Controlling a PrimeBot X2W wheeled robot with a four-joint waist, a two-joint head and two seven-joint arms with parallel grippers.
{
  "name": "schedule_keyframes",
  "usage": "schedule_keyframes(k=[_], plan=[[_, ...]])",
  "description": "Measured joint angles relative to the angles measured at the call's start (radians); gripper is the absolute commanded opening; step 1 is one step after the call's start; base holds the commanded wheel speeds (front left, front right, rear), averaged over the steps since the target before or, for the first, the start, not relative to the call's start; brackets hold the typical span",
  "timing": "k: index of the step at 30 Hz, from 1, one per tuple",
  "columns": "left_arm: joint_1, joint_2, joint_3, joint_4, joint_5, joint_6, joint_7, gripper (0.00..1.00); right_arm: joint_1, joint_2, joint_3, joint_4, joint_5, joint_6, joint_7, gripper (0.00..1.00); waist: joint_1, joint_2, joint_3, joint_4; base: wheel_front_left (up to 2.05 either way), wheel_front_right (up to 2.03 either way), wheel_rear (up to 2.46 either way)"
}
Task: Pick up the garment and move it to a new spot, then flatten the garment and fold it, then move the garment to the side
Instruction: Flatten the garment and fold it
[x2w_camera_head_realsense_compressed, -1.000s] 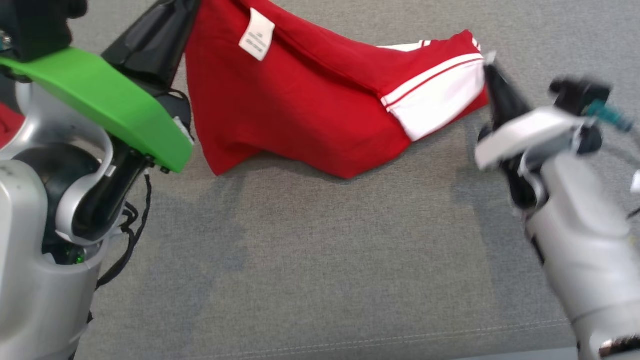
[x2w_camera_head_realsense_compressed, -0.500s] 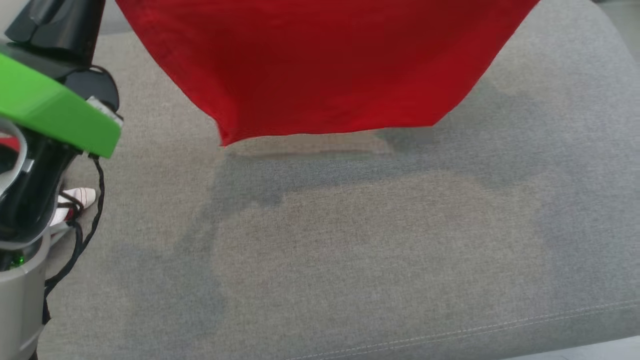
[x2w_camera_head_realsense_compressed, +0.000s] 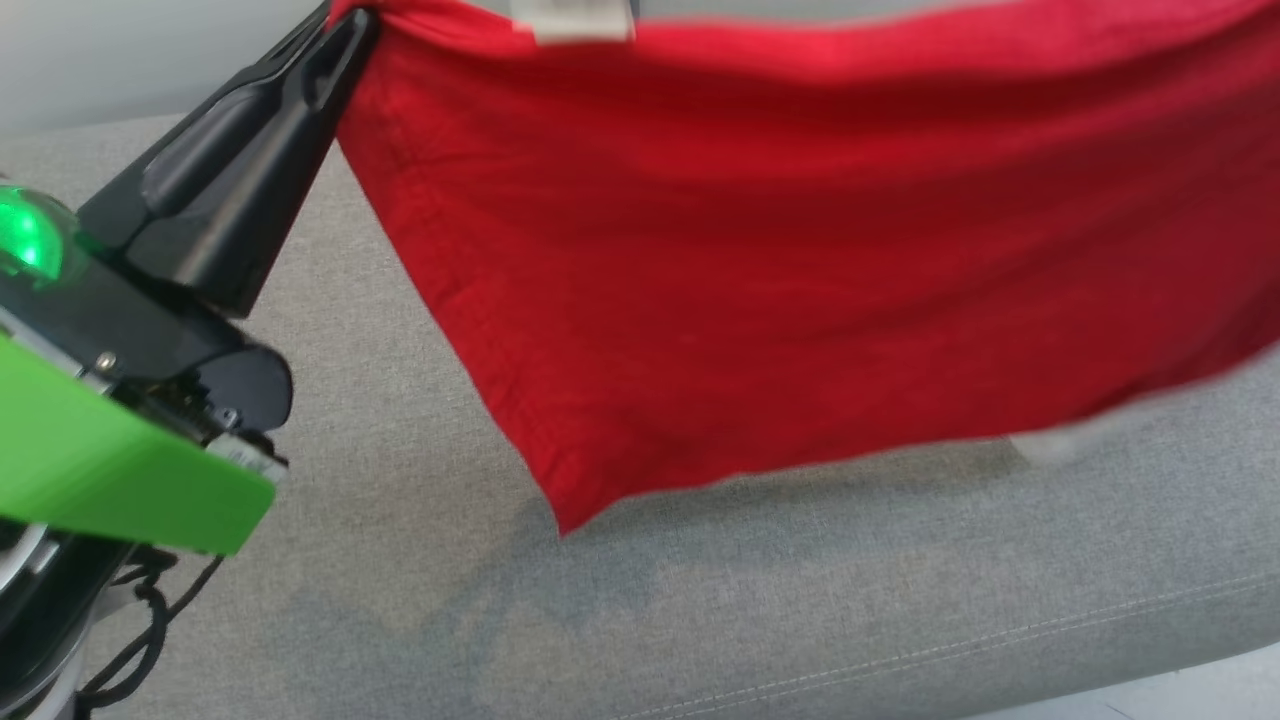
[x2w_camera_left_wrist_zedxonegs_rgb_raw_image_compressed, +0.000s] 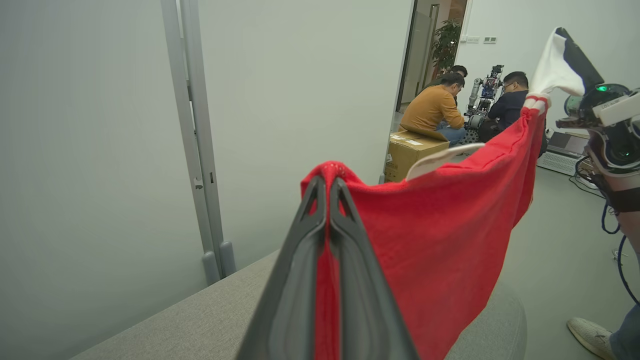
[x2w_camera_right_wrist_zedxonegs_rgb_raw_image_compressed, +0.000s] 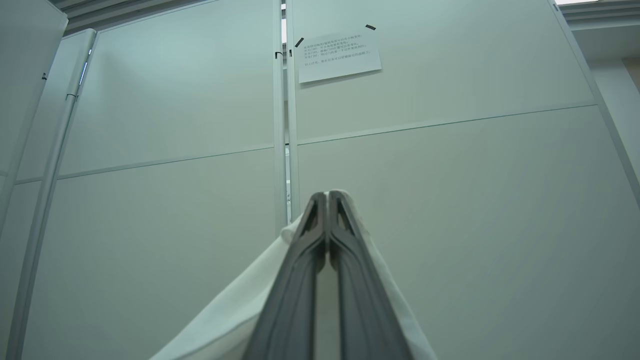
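Observation:
The red garment (x2w_camera_head_realsense_compressed: 800, 280) hangs stretched in the air above the grey cushion (x2w_camera_head_realsense_compressed: 700, 620); a white label shows at its top hem. My left gripper (x2w_camera_head_realsense_compressed: 345, 25) is shut on its upper left corner, and in the left wrist view red cloth (x2w_camera_left_wrist_zedxonegs_rgb_raw_image_compressed: 440, 240) is pinched between the dark fingers (x2w_camera_left_wrist_zedxonegs_rgb_raw_image_compressed: 327, 195). The far end of the garment, a white part (x2w_camera_left_wrist_zedxonegs_rgb_raw_image_compressed: 552, 65), is held up by my right gripper (x2w_camera_left_wrist_zedxonegs_rgb_raw_image_compressed: 575, 50). In the right wrist view that gripper (x2w_camera_right_wrist_zedxonegs_rgb_raw_image_compressed: 327, 200) is shut on white cloth (x2w_camera_right_wrist_zedxonegs_rgb_raw_image_compressed: 240, 310), pointing up at a wall.
The grey cushion's front seam (x2w_camera_head_realsense_compressed: 1000, 650) runs along the bottom of the head view. Pale partition panels (x2w_camera_left_wrist_zedxonegs_rgb_raw_image_compressed: 100, 125) stand behind it. Through a doorway, people sit by a cardboard box (x2w_camera_left_wrist_zedxonegs_rgb_raw_image_compressed: 412, 150). A shoe (x2w_camera_left_wrist_zedxonegs_rgb_raw_image_compressed: 592, 332) shows on the floor at right.
The garment has gone from lying bunched on the cushion to hanging spread between both raised grippers. The head view has shifted too, and the right arm has left it.

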Motion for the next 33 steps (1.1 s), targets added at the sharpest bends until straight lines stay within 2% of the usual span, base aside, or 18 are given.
schedule_keyframes(k=[2, 5, 9, 10, 14, 16, 19, 20, 21, 24, 27, 29, 31, 33], plan=[[-0.001, 0.012, 0.013, -0.032, 0.0, 0.0, 0.018, 0.0, 0.01, -0.007, -0.009, -0.035, 0.025, -0.003, 0.04, 0.0, 0.0, 0.0, 0.011, -0.003, 0.0, 0.0, 0.0], [-0.012, -0.002, 0.024, -0.029, -0.024, 0.002, 0.04, 0.0, 0.022, -0.015, -0.016, -0.058, 0.083, -0.012, 0.11, 0.0, 0.0, 0.0, 0.032, -0.004, 0.0, 0.0, 0.0], [-0.058, -0.016, 0.003, 0.081, -0.039, 0.004, 0.085, 0.0, 0.021, 0.024, 0.074, -0.033, 0.16, -0.021, 0.2, 0.0, 0.0, 0.0, 0.072, 0.001, 0.0, 0.0, 0.0], [-0.072, -0.015, -0.013, 0.123, -0.039, 0.004, 0.096, 0.0, 0.016, 0.043, 0.104, -0.011, 0.171, -0.033, 0.219, 0.0, 0.0, 0.0, 0.083, 0.004, 0.0, 0.0, 0.0], [-0.153, -0.018, -0.065, 0.332, 0.025, 0.004, 0.102, 0.0, -0.056, 0.116, 0.209, 0.129, 0.176, -0.095, 0.278, 0.0, 0.0, 0.0, 0.129, 0.018, 0.0, 0.0, 0.0], [-0.209, -0.027, -0.074, 0.435, 0.087, 0.004, 0.068, 0.0, -0.141, 0.164, 0.236, 0.226, 0.144, -0.155, 0.283, 0.0, 0.0, 0.0, 0.153, 0.027, 0.0, 0.0, 0.0], [-0.339, -0.088, -0.072, 0.549, 0.2, 0.004, -0.049, 0.0, -0.284, 0.219, 0.21, 0.317, 0.076, -0.258, 0.253, 0.0, 0.0001, 0.0, 0.191, 0.041, 0.0, 0.0, 0.0], [-0.395, -0.104, -0.077, 0.558, 0.239, -0.003, -0.089, 0.0, -0.335, 0.233, 0.192, 0.319, 0.067, -0.28, 0.232, 0.0, 0.0, 0.0, 0.203, 0.047, 0.0, 0.0, 0.0], [-0.452, -0.124, -0.076, 0.558, 0.266, -0.006, -0.134, 0.0, -0.392, 0.251, 0.165, 0.318, 0.063, -0.284, 0.205, 0.0, 0.0, 0.0, 0.215, 0.052, 0.0, 0.0, 0.0], [-0.587, -0.17, -0.083, 0.54, 0.286, -0.051, -0.234, 0.0, -0.55, 0.272, 0.179, 0.286, 0.043, -0.253, 0.157, 0.0, 0.0, 0.0, 0.254, 0.067, 0.0, 0.0, 0.0], [-0.63, -0.133, -0.125, 0.548, 0.338, -0.116, -0.276, 0.0, -0.611, 0.285, 0.222, 0.268, 0.04, -0.233, 0.142, 0.0, 0.0, 0.0, 0.296, 0.075, 0.0, 0.0, 0.0], [-0.615, -0.114, -0.14, 0.575, 0.345, -0.135, -0.304, 0.0, -0.592, 0.293, 0.253, 0.275, 0.038, -0.215, 0.133, 0.0, 0.0001, 0.0, 0.323, 0.076, 0.0, 0.0, 0.0], [-0.543, -0.117, -0.153, 0.622, 0.345, -0.167, -0.381, 0.0, -0.509, 0.303, 0.281, 0.297, 0.037, -0.164, 0.104, 0.0, 0.0001, 0.0, 0.348, 0.075, 0.0, 0.0, 0.0], [-0.395, -0.124, -0.167, 0.675, 0.344, -0.182, -0.445, 0.0, -0.354, 0.325, 0.304, 0.342, 0.048, -0.127, 0.082, 0.0, 0.0002, 0.0, 0.366, 0.07, 0.0, 0.0, 0.0]])
